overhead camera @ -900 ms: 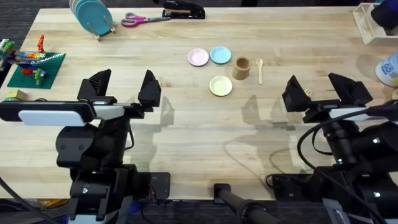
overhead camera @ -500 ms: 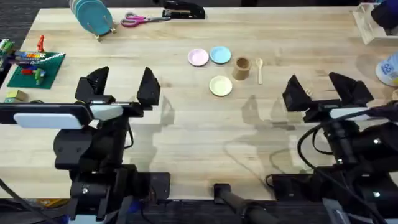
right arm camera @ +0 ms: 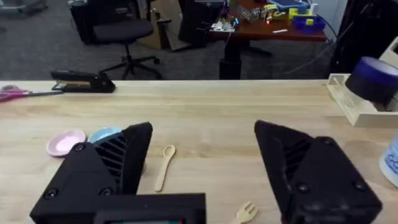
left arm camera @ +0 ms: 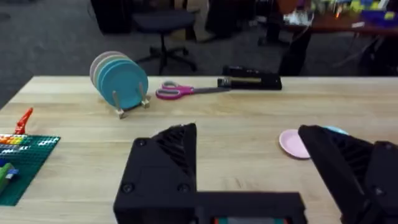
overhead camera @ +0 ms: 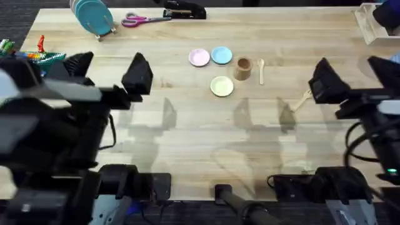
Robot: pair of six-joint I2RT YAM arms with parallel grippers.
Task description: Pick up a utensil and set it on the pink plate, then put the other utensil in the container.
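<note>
Jaws wide apart — spoon [right arm camera: 164, 167] beside the container, a wooden fork [right arm camera: 245, 212] nearer.

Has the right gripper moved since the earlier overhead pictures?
Yes. The right gripper, open, has shifted right and slightly up the overhead view, farther from the container, uncovering the utensil on the table.

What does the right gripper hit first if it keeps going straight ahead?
Probably the small wooden fork, lying just ahead of the open right gripper; the spoon lies farther on. Depth is unclear.
</note>
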